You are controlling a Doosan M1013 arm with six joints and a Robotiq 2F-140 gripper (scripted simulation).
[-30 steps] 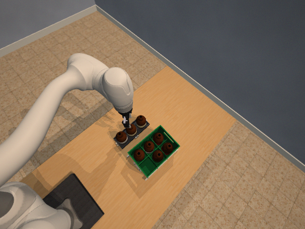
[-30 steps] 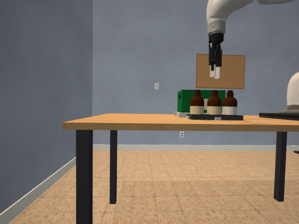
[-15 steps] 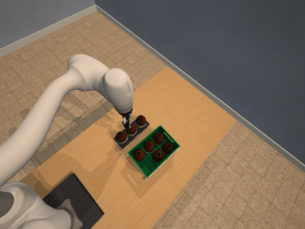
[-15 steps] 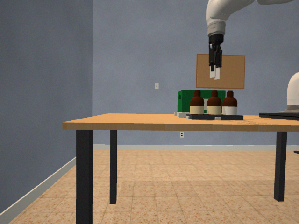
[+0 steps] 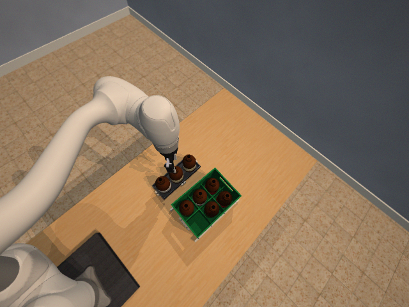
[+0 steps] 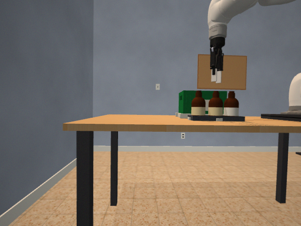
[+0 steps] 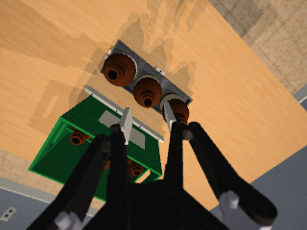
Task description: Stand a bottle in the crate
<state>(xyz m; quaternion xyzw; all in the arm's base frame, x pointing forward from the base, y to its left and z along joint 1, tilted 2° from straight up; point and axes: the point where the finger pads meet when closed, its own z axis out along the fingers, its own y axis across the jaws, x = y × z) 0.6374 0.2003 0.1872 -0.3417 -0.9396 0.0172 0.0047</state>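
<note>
Three brown bottles stand upright on the dark tray (image 5: 176, 180): one at the near end (image 5: 162, 183), one in the middle (image 5: 176, 174) and one at the far end (image 5: 189, 162). The green crate (image 5: 206, 202) lies beside the tray with several bottles standing in its cells; one corner cell (image 5: 198, 224) is empty. My gripper (image 6: 216, 78) hangs well above the middle bottle (image 6: 215, 103), fingers partly open and empty. In the wrist view the fingertips frame the tray's bottles (image 7: 148, 91) far below, with the crate beside them.
The arm's black base plate (image 5: 99, 267) sits at the near end of the wooden table. A cork board (image 6: 222, 71) hangs on the wall behind the gripper. The table's far edge runs well beyond the crate.
</note>
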